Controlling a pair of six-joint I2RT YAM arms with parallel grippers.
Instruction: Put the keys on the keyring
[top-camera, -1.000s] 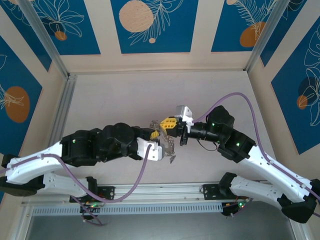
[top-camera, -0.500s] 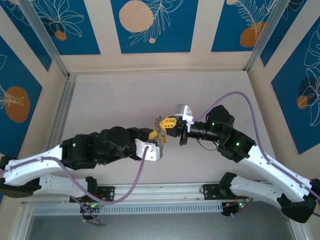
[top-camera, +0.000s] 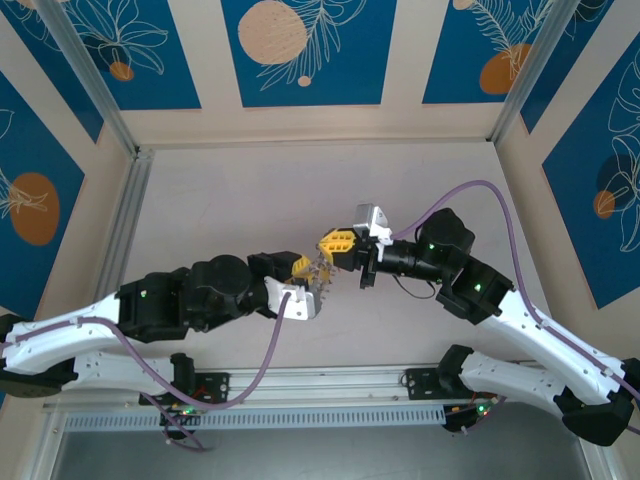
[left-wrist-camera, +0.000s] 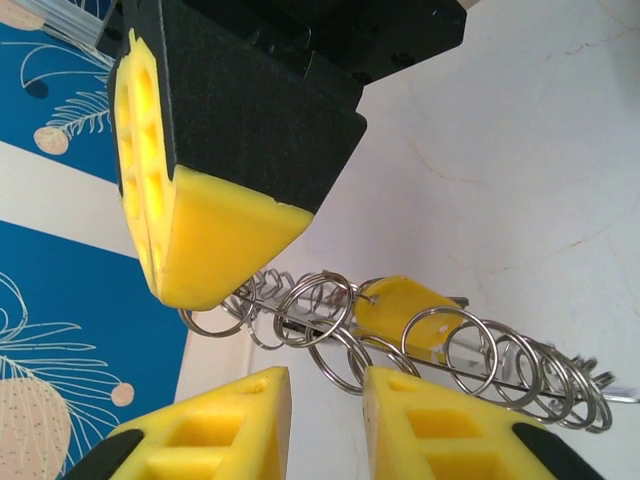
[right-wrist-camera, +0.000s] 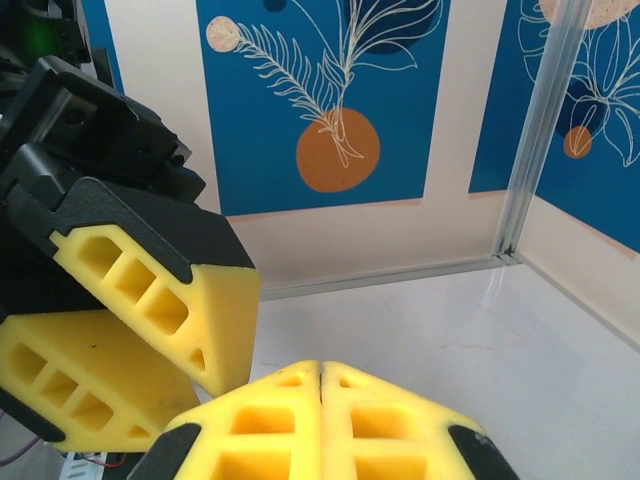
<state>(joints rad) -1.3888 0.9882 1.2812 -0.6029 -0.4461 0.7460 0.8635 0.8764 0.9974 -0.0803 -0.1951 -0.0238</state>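
Note:
The keyring (top-camera: 322, 268) is a silver strip edged with many wire loops, held off the table between the two grippers. In the left wrist view the keyring (left-wrist-camera: 470, 350) runs from left to right, and a key with a yellow tag (left-wrist-camera: 405, 305) hangs on it. My right gripper (top-camera: 335, 243) (right-wrist-camera: 320, 375) is shut, and its fingers (left-wrist-camera: 210, 240) cover the ring's left end. My left gripper (top-camera: 304, 268) (left-wrist-camera: 325, 385) is open just below the loops, and a few loops dip towards its gap. Its fingers (right-wrist-camera: 150, 290) stand apart in the right wrist view. Other keys are hidden.
The pale table (top-camera: 230, 200) lies below both arms. Aluminium posts (top-camera: 95, 95) and blue patterned walls (top-camera: 300, 50) close in the back and sides. A metal rail (top-camera: 330, 380) runs along the near edge.
My left arm has drawn back to the left. The keyring hung lower and longer beside the left wrist a second ago; it now sits bunched between the grippers. The right gripper shifted slightly up.

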